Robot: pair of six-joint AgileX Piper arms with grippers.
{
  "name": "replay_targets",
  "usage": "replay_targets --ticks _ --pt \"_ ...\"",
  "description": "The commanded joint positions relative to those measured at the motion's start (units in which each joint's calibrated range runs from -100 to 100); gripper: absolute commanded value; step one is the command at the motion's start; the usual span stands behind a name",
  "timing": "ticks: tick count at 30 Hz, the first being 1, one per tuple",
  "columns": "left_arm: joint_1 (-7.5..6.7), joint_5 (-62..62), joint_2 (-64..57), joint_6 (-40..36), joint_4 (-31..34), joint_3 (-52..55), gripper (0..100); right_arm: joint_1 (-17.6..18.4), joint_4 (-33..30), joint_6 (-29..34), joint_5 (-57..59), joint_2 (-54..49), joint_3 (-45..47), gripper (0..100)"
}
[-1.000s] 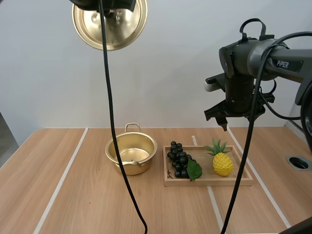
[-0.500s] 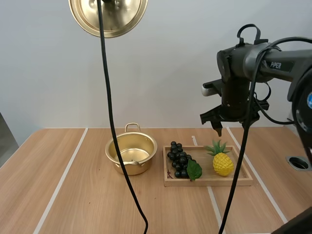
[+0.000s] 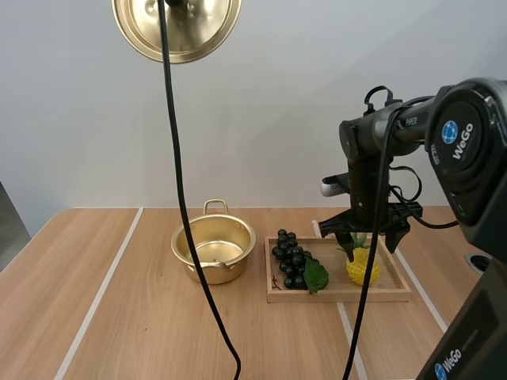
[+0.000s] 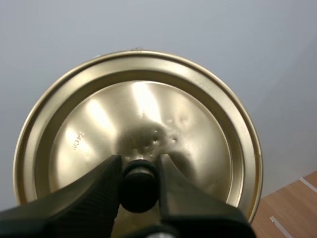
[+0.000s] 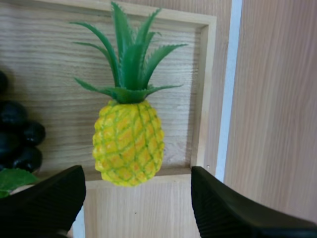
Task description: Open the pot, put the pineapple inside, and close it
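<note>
Black right jaws stand spread wide, one on either side of the yellow pineapple [image 5: 128, 148] without touching it. Half a second ago they hung above the wooden tray [image 3: 337, 296]; now they are lower but still above it. The pineapple lies in the tray beside the grapes [image 3: 290, 260]. My left jaws stay clenched on the knob [image 4: 139, 184] of the lid [image 4: 148, 114], held high, with the pot [image 3: 214, 247] open on the desk [image 3: 127, 317].
</note>
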Motion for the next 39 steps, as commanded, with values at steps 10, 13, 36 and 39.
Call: replay_targets --ticks 10,13,36,39 --pt "-0.01 -1.1 -0.6 0.2 -1.2 -0.7 0 -0.3 0.7 -0.3 -7.2 1.1 0.1 100" --pt "-0.01 -0.8 -0.6 0.6 -1.2 -0.7 0 -0.3 0.3 -0.3 -7.2 3.1 0.1 100" --pt "-0.01 -0.4 -0.6 0.9 -1.3 -0.7 0 -0.3 -3.5 -0.3 -8.5 10.5 0.1 100" --pt "-0.01 -0.4 -0.6 0.9 -1.3 -0.7 0 -0.3 -3.5 -0.3 -8.8 10.9 0.1 100"
